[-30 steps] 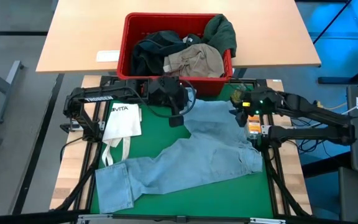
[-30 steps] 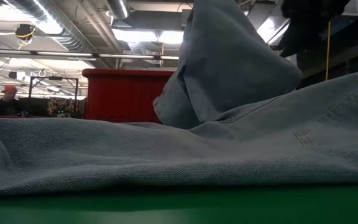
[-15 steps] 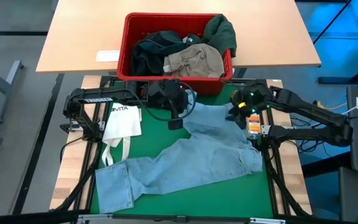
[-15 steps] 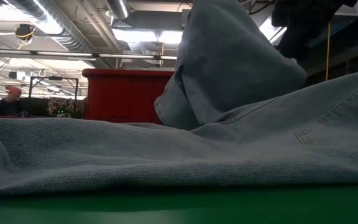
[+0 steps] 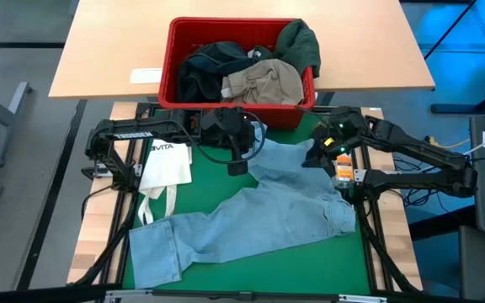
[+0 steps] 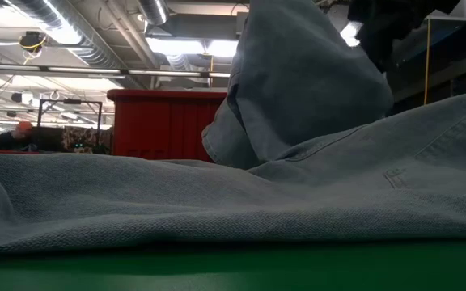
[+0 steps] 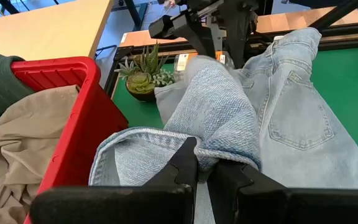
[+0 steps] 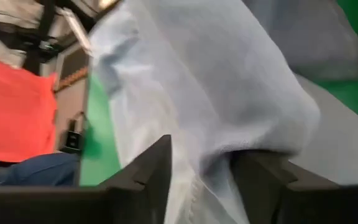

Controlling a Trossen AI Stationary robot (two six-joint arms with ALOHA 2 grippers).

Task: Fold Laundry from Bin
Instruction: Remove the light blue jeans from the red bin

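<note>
Light blue denim jeans lie spread on the green mat, one leg reaching the near left corner. Their other leg is raised between my two grippers and stands up as a fold in the low view. My left gripper is shut on the jeans at the far left of that leg. My right gripper is shut on them at the far right. The red bin stands beyond the mat, holding black, khaki and dark green garments. My left gripper pinches a bunched fold of the denim at that leg's hem end between its two fingers; the cloth wraps over the fingertips. That end is lifted off the mat; the rest lies on it. My right gripper has a thick fold of the pale denim between its two fingers. How many layers, I cannot tell. The cloth rises clear of the mat here and drapes down to the mat.
A white tote bag with loop handles lies on the mat's left side. A small potted plant stands at the mat's far edge near the bin. A wooden table carries the bin. A person shows far off in the low view.
My right gripper has stayed roughly in place, holding its part of the jeans. The raised fold has shifted a little; the rest has stayed on the mat.
</note>
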